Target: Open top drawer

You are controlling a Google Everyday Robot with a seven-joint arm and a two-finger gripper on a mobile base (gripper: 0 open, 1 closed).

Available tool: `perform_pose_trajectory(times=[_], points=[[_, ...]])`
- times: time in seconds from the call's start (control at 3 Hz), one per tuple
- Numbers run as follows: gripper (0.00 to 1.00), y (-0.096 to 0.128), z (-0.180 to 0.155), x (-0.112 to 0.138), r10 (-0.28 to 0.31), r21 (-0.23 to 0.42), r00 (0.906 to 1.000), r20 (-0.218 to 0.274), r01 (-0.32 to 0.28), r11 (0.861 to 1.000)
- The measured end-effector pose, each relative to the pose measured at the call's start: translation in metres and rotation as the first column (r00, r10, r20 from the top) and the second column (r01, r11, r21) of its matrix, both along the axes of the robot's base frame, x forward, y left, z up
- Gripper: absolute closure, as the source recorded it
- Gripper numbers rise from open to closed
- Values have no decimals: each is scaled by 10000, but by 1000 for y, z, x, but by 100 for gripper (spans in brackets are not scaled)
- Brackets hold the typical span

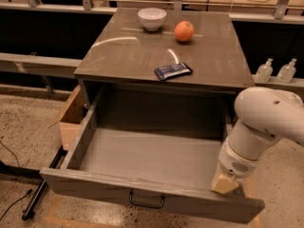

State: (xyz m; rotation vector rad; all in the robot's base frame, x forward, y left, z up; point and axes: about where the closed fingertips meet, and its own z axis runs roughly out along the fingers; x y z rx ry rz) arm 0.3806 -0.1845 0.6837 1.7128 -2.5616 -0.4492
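Observation:
The top drawer (95, 188) of the grey-brown cabinet stands pulled far out toward me. Its flat front panel carries a small dark loop handle (147, 201) at centre. The inside of the drawer (147, 156) shows a bare grey floor with nothing in it. My gripper (224, 184), at the end of the white arm (266, 122), sits at the right end of the drawer, on the inner side of the front panel's top edge. The lower drawers are hidden under the open one.
On the cabinet top (123, 56) stand a white bowl (152, 18), an orange (184, 31) and a dark blue packet (173, 71). A cardboard box (71, 120) stands against the cabinet's left side. Two clear bottles (275, 71) stand at the right. A black stand leg (38, 194) lies on the floor.

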Motion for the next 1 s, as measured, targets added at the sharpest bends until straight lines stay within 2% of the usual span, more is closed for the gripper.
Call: perform_pose_trajectory(times=[0.33,0.67,1.0], points=[[100,-5,8,-37,-412,-183,9970,-658,401,9990],[100,-21,21,-22,-863,-489,9963,-30,860,9951],[100,-43,50,17,-1310,-995,9837,1229,1435,9846]])
